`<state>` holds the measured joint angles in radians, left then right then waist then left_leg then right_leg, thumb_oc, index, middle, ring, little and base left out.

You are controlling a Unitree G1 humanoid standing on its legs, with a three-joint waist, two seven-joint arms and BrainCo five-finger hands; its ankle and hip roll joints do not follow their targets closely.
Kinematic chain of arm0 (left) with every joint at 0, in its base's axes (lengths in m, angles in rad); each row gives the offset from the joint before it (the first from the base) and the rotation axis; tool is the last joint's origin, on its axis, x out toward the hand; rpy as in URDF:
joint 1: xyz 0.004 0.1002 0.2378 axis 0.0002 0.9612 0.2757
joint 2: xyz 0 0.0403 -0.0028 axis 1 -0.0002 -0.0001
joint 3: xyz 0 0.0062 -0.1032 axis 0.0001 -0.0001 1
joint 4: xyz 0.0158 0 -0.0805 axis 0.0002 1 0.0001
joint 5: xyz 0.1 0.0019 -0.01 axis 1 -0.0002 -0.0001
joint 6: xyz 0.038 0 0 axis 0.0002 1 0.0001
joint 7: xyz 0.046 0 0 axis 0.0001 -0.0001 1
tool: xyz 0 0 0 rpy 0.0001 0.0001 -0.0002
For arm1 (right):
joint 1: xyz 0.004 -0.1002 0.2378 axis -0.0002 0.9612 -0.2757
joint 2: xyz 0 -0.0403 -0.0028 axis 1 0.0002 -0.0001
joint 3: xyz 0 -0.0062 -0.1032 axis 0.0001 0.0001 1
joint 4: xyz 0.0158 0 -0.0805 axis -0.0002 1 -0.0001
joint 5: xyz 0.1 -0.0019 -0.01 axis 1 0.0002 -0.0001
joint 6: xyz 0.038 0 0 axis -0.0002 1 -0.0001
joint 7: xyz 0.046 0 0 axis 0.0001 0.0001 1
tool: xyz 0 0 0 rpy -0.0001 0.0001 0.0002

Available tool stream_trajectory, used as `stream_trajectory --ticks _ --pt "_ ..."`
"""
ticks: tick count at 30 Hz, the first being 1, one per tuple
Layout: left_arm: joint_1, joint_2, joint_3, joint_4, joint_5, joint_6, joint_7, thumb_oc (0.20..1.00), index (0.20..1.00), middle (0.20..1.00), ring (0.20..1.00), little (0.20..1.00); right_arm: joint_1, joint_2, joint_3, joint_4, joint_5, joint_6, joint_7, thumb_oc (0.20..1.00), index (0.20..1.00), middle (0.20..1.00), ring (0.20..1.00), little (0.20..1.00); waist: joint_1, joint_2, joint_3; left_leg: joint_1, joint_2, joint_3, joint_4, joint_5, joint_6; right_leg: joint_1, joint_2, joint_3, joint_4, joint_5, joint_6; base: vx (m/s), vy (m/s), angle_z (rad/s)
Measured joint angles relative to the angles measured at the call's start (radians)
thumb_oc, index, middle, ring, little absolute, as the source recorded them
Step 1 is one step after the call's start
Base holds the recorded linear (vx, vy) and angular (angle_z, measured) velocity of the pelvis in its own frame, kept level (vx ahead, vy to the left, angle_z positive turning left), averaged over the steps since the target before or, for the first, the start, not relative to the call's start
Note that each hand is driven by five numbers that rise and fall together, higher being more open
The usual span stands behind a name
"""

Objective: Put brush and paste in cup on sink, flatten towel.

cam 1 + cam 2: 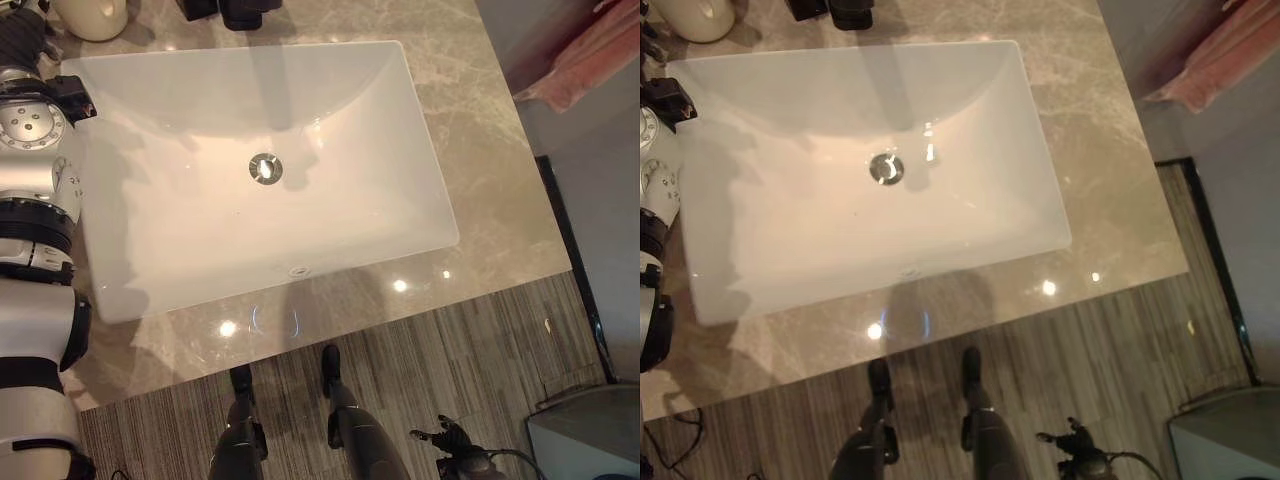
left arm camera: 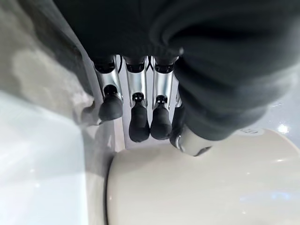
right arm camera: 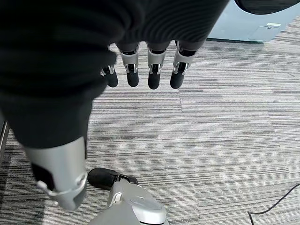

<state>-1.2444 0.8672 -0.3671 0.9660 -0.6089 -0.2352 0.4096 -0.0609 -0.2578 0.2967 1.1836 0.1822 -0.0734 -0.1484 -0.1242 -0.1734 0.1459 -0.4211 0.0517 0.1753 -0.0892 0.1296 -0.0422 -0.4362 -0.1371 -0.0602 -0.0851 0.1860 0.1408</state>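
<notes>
A white rectangular sink fills the marble worktop. At the frame's upper left stands a cream cup; the left hand, fingers drawn nearly together, hovers just beside it. The right hand hangs slack over striped floor. A pink towel shows upper right.

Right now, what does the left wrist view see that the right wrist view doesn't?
Left wrist view: the left hand, fingers nearly closed, next to a cream cup, beside the white sink. Right wrist view: the right hand hanging open over striped grey floor. Both: a dark-covered hand, holding nothing.
</notes>
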Motion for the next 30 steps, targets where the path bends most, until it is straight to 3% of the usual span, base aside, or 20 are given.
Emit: stream_trajectory --ticks 2,6,8,9,10,11,13,14,16,20,21,24,28,30 --pt "0.065 -0.012 0.022 -0.023 0.029 0.009 0.026 0.2 0.2 0.2 0.2 0.2 -0.006 0.001 0.0 0.0 0.0 -0.001 0.0 1.0 1.0 1.0 1.0 1.0 0.007 0.002 0.001 0.038 0.012 -0.006 0.0 0.0 -0.003 0.042 0.007 -0.009 0.0 -0.007 -0.006 0.02 -0.109 0.06" --pt "0.384 -0.027 0.214 -0.375 0.076 -0.006 0.091 0.2 0.2 0.2 0.2 0.2 -0.002 -0.003 -0.006 -0.006 -0.002 0.004 -0.001 1.0 1.0 1.0 1.0 1.0 0.022 0.032 0.011 0.075 0.021 -0.048 0.0 0.003 -0.012 0.102 0.018 -0.054 0.0 -0.025 -0.024 0.01 -0.063 0.23" --pt "0.456 -0.049 0.255 -0.44 0.095 -0.01 0.103 0.2 0.2 0.2 0.2 0.2 0.004 -0.007 -0.009 -0.006 -0.004 0.004 -0.001 1.0 1.0 1.0 1.0 1.0 0.032 0.046 0.02 0.089 0.021 -0.07 0.0 0.004 -0.014 0.129 0.018 -0.073 0.0 -0.036 -0.028 0.0 -0.032 0.32" --pt "0.635 -0.088 0.393 -0.617 0.125 -0.015 0.115 0.2 0.2 0.2 0.2 0.2 0.004 -0.007 -0.019 -0.008 -0.013 0.008 0.0 1.0 1.0 1.0 1.0 1.0 0.045 0.06 0.028 0.112 0.023 -0.084 -0.001 0.002 -0.02 0.16 0.02 -0.09 -0.001 -0.046 -0.028 0.01 -0.02 0.26" --pt "0.691 -0.117 0.423 -0.652 0.144 -0.035 0.126 0.2 0.2 0.2 0.2 0.2 0.016 -0.011 -0.023 -0.007 -0.019 0.005 -0.001 1.0 1.0 1.0 1.0 1.0 0.056 0.065 0.03 0.127 0.024 -0.086 -0.001 0.002 -0.02 0.175 0.021 -0.089 -0.001 -0.05 -0.028 0.03 -0.021 0.3" --pt "0.731 -0.124 0.445 -0.661 0.152 -0.037 0.136 0.2 0.2 0.2 0.2 0.2 0.019 -0.015 -0.029 0.007 -0.036 0.009 0.001 1.0 1.0 1.0 1.0 1.0 0.096 0.075 0.037 0.139 0.026 -0.106 -0.001 -0.001 -0.023 0.197 0.024 -0.108 -0.001 -0.059 -0.032 0.03 -0.021 0.23" --pt "0.927 -0.183 0.586 -0.834 0.188 -0.056 0.132 0.2 0.2 0.2 0.2 0.2 0.024 -0.018 -0.053 0.006 -0.054 0.011 0.002 1.0 1.0 1.0 1.0 1.0 0.099 0.079 0.039 0.166 0.026 -0.121 -0.001 -0.008 -0.032 0.235 0.024 -0.123 -0.001 -0.069 -0.03 0.04 0.028 0.32" --pt "0.994 -0.208 0.598 -0.88 0.196 -0.066 0.122 0.2 0.2 0.2 0.2 0.2 0.037 -0.026 -0.06 0.01 -0.062 0.011 0.003 1.0 1.0 1.0 1.0 1.0 0.118 0.085 0.041 0.182 0.024 -0.141 -0.001 -0.008 -0.032 0.264 0.024 -0.143 -0.001 -0.08 -0.029 0.06 0.069 0.43" --pt "1.125 -0.21 0.611 -0.956 0.194 -0.08 0.056 0.2 0.2 0.2 0.2 0.2 0.052 -0.029 -0.106 0.01 -0.079 0.011 0.012 1.0 1.0 1.0 1.0 1.0 0.149 0.08 0.039 0.209 0.023 -0.151 -0.001 -0.011 -0.032 0.296 0.024 -0.155 -0.001 -0.092 -0.029 0.06 0.079 0.28" --pt "1.243 -0.25 0.618 -1.068 0.184 -0.096 -0.099 0.2 0.2 0.2 0.2 0.2 0.065 -0.032 -0.17 0.008 -0.079 0.008 0.032 1.0 1.0 1.0 1.0 1.0 0.162 0.076 0.032 0.259 0.008 -0.164 -0.001 -0.02 -0.02 0.354 0.01 -0.168 0.0 -0.103 -0.019 0.05 0.118 0.11" --pt "1.244 -0.29 0.605 -1.087 0.172 -0.098 -0.136 0.2 0.2 0.2 0.2 0.2 0.077 -0.031 -0.192 0.008 -0.079 0.007 0.043 1.0 1.0 1.0 1.0 1.0 0.162 0.078 0.024 0.275 0.002 -0.164 -0.001 -0.025 -0.013 0.37 0.003 -0.168 -0.001 -0.104 -0.018 0.01 0.161 -0.02" --pt "1.229 -0.301 0.486 -1.11 0.123 -0.099 -0.223 0.2 0.2 0.2 0.2 0.2 0.124 -0.03 -0.226 0.01 -0.078 0.007 0.048 1.0 1.0 1.0 1.0 1.0 0.142 0.082 -0.018 0.301 -0.018 -0.152 0.0 -0.027 -0.004 0.387 -0.014 -0.158 0.001 -0.099 -0.009 -0.11 0.161 -0.1" --pt "1.102 -0.325 0.326 -1.145 0.097 -0.109 -0.293 0.2 0.2 0.2 0.2 0.2 0.135 -0.029 -0.234 0.012 -0.08 0.008 0.047 1.0 1.0 1.0 1.0 1.0 0.094 0.083 -0.032 0.322 -0.046 -0.045 0.0 -0.047 0.018 0.331 -0.039 -0.049 0.026 -0.075 0.019 -0.24 0.173 -0.71" --pt "0.982 -0.348 0.238 -1.126 0.096 -0.109 -0.308 0.2 0.2 0.2 0.2 0.2 0.127 -0.023 -0.212 0.024 -0.082 0.011 0.041 1.0 1.0 1.0 1.0 1.0 0.075 0.086 -0.031 0.301 -0.049 0.024 0.025 -0.065 0.046 0.276 -0.032 -0.038 0.027 0.008 0.02 -0.23 0.166 -1.25"
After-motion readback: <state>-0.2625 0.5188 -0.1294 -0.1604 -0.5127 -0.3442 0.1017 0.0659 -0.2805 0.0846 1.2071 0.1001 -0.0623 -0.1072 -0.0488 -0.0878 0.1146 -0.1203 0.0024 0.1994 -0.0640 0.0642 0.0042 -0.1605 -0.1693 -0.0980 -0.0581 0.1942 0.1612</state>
